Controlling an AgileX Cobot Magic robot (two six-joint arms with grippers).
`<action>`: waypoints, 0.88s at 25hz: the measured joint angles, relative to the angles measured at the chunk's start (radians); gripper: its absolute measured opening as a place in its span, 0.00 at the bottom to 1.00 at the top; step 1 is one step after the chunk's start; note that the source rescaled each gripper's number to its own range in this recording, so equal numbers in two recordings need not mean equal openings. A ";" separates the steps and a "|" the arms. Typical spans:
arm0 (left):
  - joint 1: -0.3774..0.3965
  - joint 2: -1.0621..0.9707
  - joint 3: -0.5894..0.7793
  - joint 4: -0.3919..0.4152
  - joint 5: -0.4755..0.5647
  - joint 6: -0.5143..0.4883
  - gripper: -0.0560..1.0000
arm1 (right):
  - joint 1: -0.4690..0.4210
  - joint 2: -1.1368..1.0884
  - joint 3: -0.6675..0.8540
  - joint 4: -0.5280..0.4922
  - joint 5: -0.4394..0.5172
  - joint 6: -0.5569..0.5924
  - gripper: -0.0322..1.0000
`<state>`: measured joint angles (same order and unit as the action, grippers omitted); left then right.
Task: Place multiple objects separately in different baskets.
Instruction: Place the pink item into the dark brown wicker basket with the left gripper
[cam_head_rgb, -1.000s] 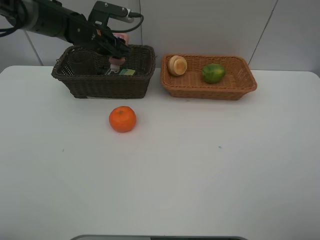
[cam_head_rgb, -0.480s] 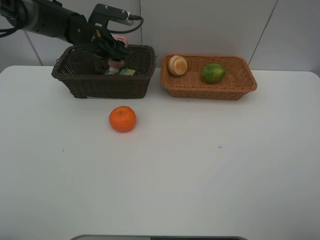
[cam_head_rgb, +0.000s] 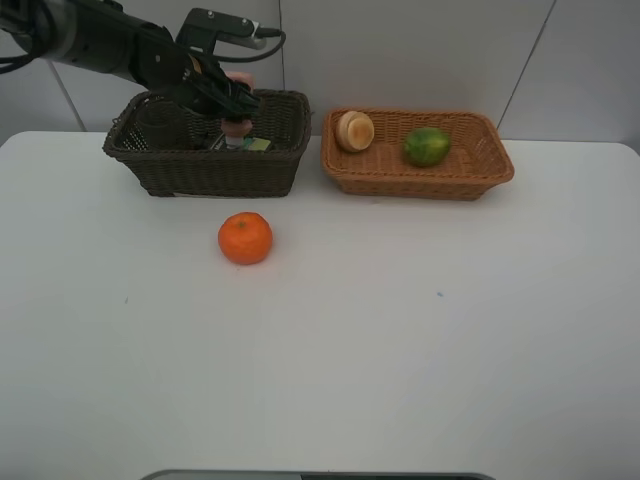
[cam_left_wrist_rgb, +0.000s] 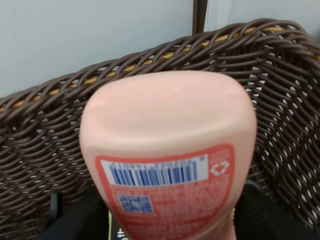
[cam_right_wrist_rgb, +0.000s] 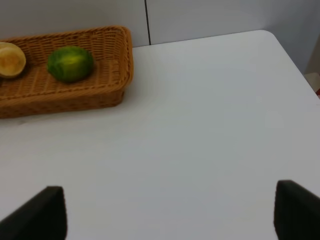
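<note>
My left gripper (cam_head_rgb: 232, 108) hangs over the dark brown basket (cam_head_rgb: 200, 172) and is shut on the pink squeeze tube (cam_head_rgb: 237, 126), which stands upright with its lower end inside the basket. In the left wrist view the pink tube (cam_left_wrist_rgb: 167, 150) fills the frame between the black fingers, with the dark basket's wall (cam_left_wrist_rgb: 45, 130) behind it. The orange (cam_head_rgb: 245, 238) lies on the table in front of that basket. The light tan basket (cam_head_rgb: 420, 182) holds a peach-like fruit (cam_head_rgb: 354, 131) and a green lime-like fruit (cam_head_rgb: 426, 146). My right gripper (cam_right_wrist_rgb: 170, 215) is open and holds nothing.
A green-labelled item (cam_head_rgb: 254, 144) lies inside the dark basket beside the tube. The right wrist view shows the tan basket (cam_right_wrist_rgb: 75, 95) with the lime-like fruit (cam_right_wrist_rgb: 70, 63) and bare white table up to its far corner. A wall stands close behind both baskets.
The left gripper has sunk slightly with the pink tube, bringing the tube a little deeper into the dark basket. The orange and the fruits have not moved.
</note>
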<state>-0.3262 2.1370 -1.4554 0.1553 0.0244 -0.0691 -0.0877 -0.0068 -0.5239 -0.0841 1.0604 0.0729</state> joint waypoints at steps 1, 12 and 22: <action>0.000 -0.001 0.000 -0.001 0.001 0.000 0.66 | 0.000 0.000 0.000 0.000 0.000 0.000 0.76; 0.000 -0.009 0.000 -0.003 0.028 0.000 0.66 | 0.000 0.000 0.000 0.000 0.000 0.000 0.76; 0.000 -0.033 0.000 -0.011 0.084 0.000 1.00 | 0.000 0.000 0.000 0.000 0.000 0.000 0.76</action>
<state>-0.3262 2.1042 -1.4554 0.1440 0.1081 -0.0691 -0.0877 -0.0068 -0.5239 -0.0841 1.0604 0.0729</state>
